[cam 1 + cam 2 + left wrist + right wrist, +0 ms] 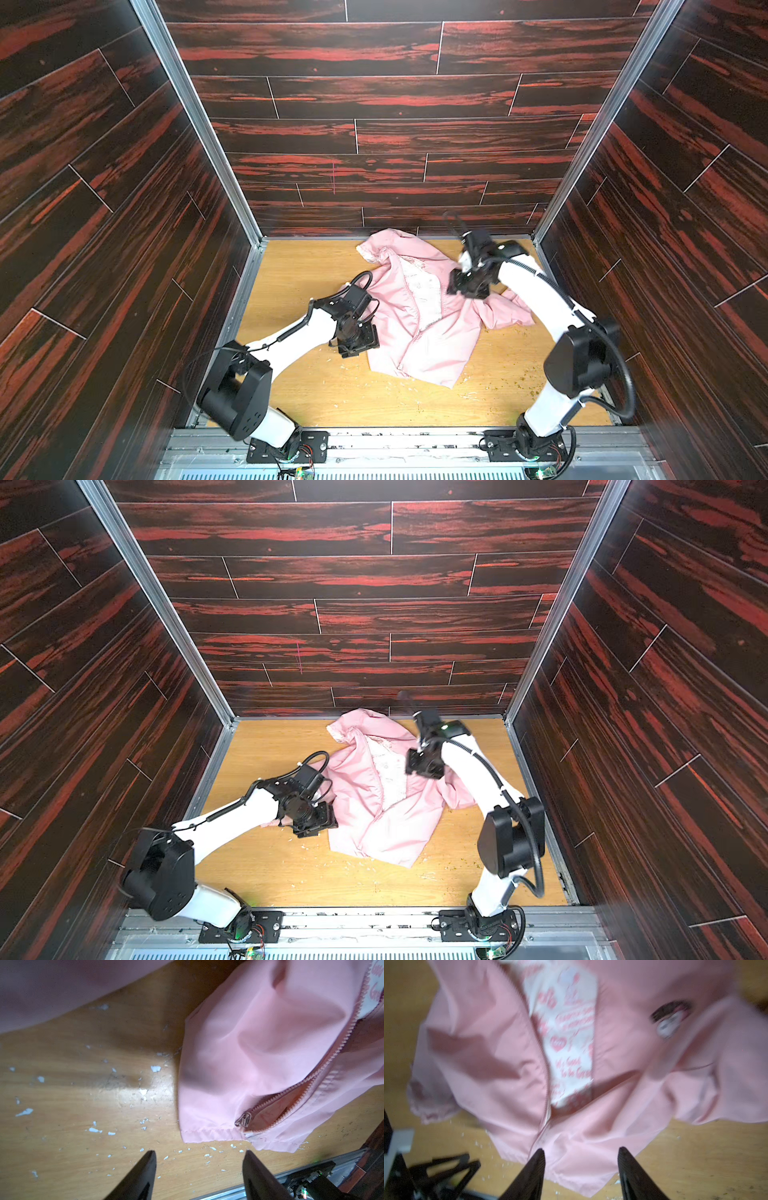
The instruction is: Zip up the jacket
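**Both end effectors open, nothing held; jacket unzipped on the tabletop**

My left end effector (200, 1153) stands with its jaws well apart and nothing between them. It hangs over bare tabletop (299, 270) just beside the jacket's (249, 1053) hem (207, 1133), one fingertip close to the hem's corner, without touching that I can see. My right end effector (581, 1149) is also spread fairly wide and empty; its wrist view is blurred, but the fingers frame the lower front of the jacket (483, 1053), and I cannot tell whether they brush the cloth.

The jacket (419, 328) lies crumpled, front up, between the two arms in both top views (382, 812), toward the back of the tabletop. The slider (243, 1120) sits at the bottom by the hem, with the teeth parted above it.

The gap shows white lining (571, 1022) printed in pink script with a heart (557, 1044). I can read "Good" and "To be Goo"; the rest is too smeared. A small black-and-white patch (670, 1016) on one front panel is unreadable. White flecks (155, 1068) litter the tabletop.
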Motion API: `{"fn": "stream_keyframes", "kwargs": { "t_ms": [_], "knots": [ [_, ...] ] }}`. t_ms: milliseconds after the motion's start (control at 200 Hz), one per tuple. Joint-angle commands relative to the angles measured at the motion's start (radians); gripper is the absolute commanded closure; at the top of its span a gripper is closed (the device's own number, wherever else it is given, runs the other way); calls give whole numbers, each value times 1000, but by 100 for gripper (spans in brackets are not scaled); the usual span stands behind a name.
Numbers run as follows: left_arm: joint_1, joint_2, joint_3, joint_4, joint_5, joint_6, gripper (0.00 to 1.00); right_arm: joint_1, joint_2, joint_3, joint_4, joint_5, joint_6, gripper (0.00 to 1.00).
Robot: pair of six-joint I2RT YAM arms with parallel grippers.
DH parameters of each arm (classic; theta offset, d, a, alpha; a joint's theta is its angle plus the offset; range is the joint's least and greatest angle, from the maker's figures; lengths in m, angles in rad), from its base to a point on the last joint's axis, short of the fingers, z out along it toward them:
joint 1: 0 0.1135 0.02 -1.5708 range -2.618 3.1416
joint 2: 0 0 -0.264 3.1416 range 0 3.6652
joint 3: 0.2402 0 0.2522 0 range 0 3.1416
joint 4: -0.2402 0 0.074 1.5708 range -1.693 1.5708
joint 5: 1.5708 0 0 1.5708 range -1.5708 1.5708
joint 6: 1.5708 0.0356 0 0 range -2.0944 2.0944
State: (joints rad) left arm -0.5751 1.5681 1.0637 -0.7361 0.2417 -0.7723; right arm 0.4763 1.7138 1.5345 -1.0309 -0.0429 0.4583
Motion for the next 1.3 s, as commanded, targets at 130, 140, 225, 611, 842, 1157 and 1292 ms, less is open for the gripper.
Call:
{"fn": "stream_keyframes", "kwargs": {
  "t_ms": [130, 140, 225, 611, 842, 1157, 1292],
  "knots": [
    [-61, 170, 130, -159, -137, 72, 30, 88, -5, -276, 108, -77, 138, 41],
    [-63, 175, 132, -160, -140, 71, 30, 88, -3, -285, 111, -77, 141, 41],
    [-71, 232, 140, -165, -158, 68, 29, 89, 3, -355, 155, -87, 158, 42],
    [-76, 326, 98, -125, -184, 44, 69, 73, 53, -542, 284, -77, 204, 48],
    [-54, 268, 74, -132, -213, 34, 100, -7, 43, -640, 331, -88, 217, 54],
    [58, 130, -48, -118, -180, 38, 100, -102, 4, -675, 322, -75, 202, 55],
    [89, 88, -84, -88, -141, 28, 100, -103, -5, -655, 314, -91, 210, 57]
  ]
}}
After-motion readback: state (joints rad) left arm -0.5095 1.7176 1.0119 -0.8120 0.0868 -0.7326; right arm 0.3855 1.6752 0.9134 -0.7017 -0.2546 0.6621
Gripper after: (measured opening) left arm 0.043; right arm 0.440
